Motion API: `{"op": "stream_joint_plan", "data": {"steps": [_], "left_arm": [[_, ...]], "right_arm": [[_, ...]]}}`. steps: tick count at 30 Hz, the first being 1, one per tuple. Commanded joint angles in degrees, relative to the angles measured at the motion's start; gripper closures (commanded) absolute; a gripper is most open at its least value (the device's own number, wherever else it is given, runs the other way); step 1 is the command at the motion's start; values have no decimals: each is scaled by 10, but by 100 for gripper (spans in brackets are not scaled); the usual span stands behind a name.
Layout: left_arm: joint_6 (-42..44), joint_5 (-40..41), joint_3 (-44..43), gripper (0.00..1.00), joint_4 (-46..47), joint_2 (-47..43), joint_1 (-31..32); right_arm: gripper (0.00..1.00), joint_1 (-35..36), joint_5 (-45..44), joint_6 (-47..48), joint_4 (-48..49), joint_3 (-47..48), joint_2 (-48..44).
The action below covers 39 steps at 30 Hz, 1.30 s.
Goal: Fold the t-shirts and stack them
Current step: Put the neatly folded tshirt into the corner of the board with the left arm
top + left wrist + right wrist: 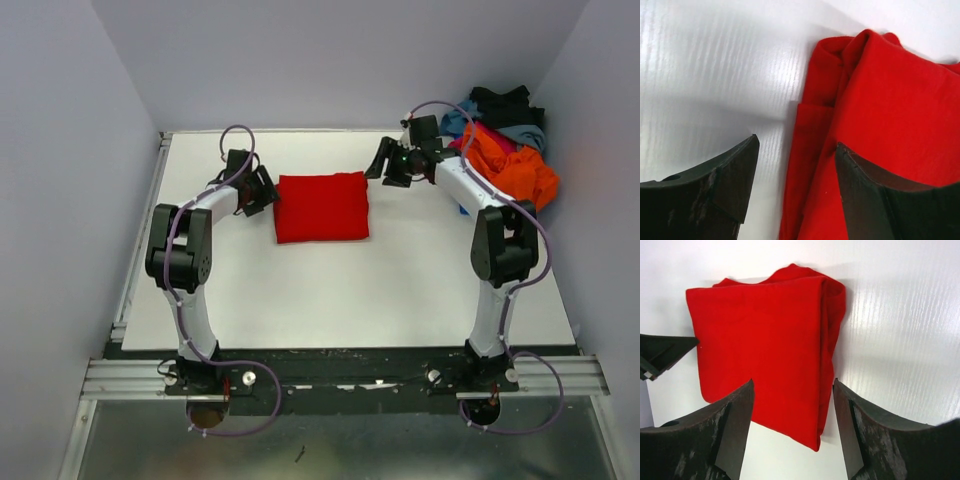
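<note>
Scene: A red shirt (322,207), folded into a plump rectangle, lies flat at the middle rear of the white tabletop (350,300), with a robot arm on either side.

Left arm (185,250): It rises from its base at the near edge with the elbow bent high. The forearm reaches forward and inward to the shirt's left edge.

Left hand (262,190): It is spread, holds nothing and sits just beside the fold's left edge. In its wrist view, one finger (732,185) stands over bare tabletop and the other (870,192) over red cloth. Whether that finger touches the cloth cannot be told.

Right arm (500,250): It stands upright from its base. The forearm slants back and leftward toward the shirt's rear right corner.

Right hand (385,165): It is spread and empty, near that corner but apart from it, and tilted down toward the shirt. Its wrist view frames the fold between both fingers (730,430). The left hand's dark tip shows at the picture's left margin, beside the cloth.

Fold, close up: The layers sit stacked along the left edge, with one panel tucked under. The opposite edge is a thick, rounded roll.

Pile (505,140): Loose shirts are heaped in the right rear corner, behind the right arm and well apart from the red shirt. An orange shirt (520,170) is at the front, grey-blue is above it, and a black shirt (500,100) lies against the wall.
</note>
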<state>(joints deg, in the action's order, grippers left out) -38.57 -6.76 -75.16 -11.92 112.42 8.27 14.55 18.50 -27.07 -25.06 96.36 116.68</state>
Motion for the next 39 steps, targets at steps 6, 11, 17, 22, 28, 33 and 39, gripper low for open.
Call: {"op": "stream_joint_plan", "data": {"steps": [6, 11, 17, 22, 28, 33, 39], "left_arm": [[-18, -48, -14, 44, 54, 50, 0], [-20, -64, -14, 61, 61, 60, -3], [-16, -91, -27, 100, 76, 83, -19], [34, -63, -71, 100, 26, 90, -65], [127, 5, -197, 100, -99, 141, -114], [187, 95, -292, 100, -167, 191, -159], [230, 163, -474, 100, -259, 292, -192]], "right_arm": [[32, -2, 0, -5, 39, -29, -27], [34, -2, 5, -5, 34, -22, -25], [36, -2, 9, -3, 26, -15, -29], [38, -2, 11, -4, 21, -11, -30], [39, -2, 25, -12, 22, 2, -21], [40, -2, 36, -21, 18, 32, -8], [40, -2, 40, -29, 17, 62, 6]]}}
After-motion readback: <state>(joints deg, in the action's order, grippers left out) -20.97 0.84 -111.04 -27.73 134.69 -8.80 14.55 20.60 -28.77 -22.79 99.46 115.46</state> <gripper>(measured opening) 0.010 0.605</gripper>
